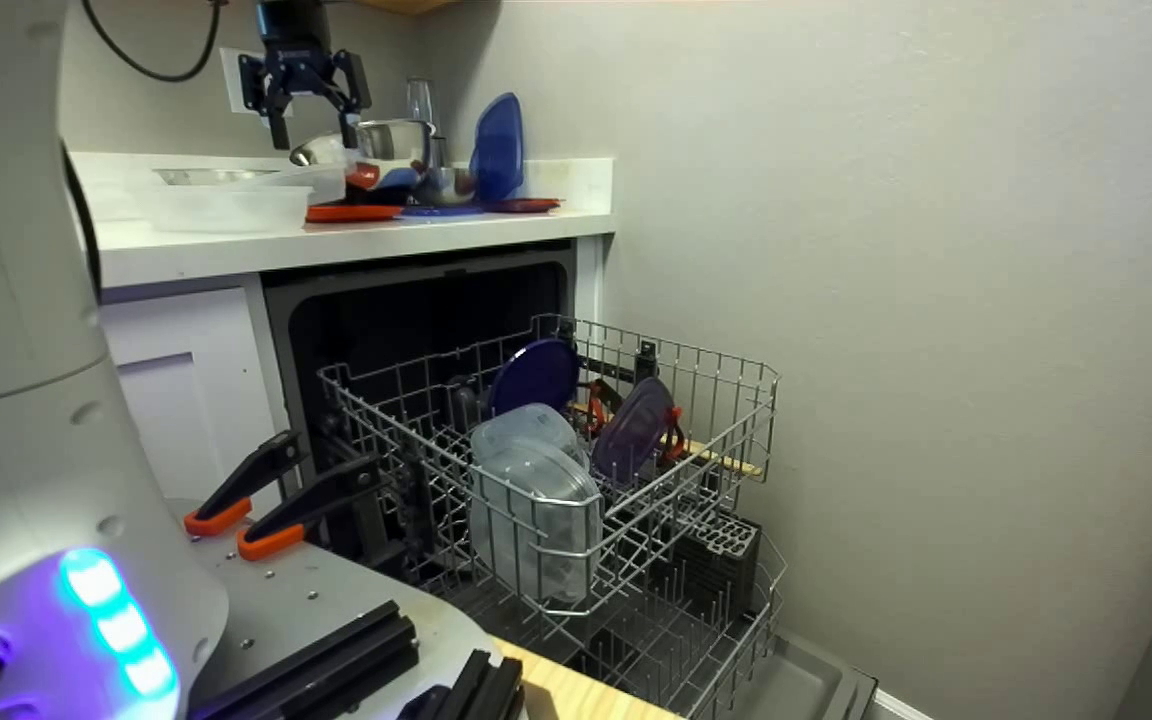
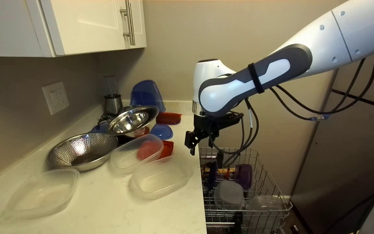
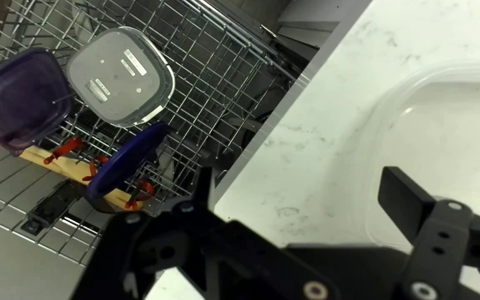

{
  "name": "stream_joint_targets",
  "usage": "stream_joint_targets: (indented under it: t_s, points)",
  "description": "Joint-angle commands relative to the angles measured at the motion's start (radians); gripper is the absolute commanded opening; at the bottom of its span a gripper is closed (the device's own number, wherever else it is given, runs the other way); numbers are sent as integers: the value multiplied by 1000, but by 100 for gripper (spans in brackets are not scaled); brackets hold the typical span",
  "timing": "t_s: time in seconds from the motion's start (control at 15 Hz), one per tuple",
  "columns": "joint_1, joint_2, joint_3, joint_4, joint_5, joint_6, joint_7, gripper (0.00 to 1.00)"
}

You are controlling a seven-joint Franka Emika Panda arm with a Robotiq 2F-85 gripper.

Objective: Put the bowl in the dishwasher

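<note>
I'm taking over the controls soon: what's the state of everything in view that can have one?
Black two-fingered end effector: open, holding nothing.
Built-in dishwasher with dark rectangular cavity: open.
Silver wire upper rack: pulled out, partly loaded.
Silver wire lower rack: pulled out.
White boxy wall cabinet: shut.
Three clear, rounded-rectangular plastic containers on the white counter: uncovered.
Shiny perforated metal colander: open side up.
Three blue oval lights: lit.
</note>
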Motion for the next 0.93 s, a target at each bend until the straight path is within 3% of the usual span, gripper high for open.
stream_joint_targets:
  t_s: [0.0, 0.2, 0.47, 0.53, 0.6, 0.87]
  points:
    - [-13, 57, -6, -36, 110, 131, -29, 100]
    - [-7, 103, 6, -40, 255, 194, -155, 100]
    - [-9, 153, 14, -34, 311, 182, -225, 100]
    - [-9, 160, 14, -32, 304, 173, -229, 93]
    - [-10, 165, 13, -34, 294, 171, -242, 73]
    - [-13, 172, 12, -38, 285, 170, -267, 47]
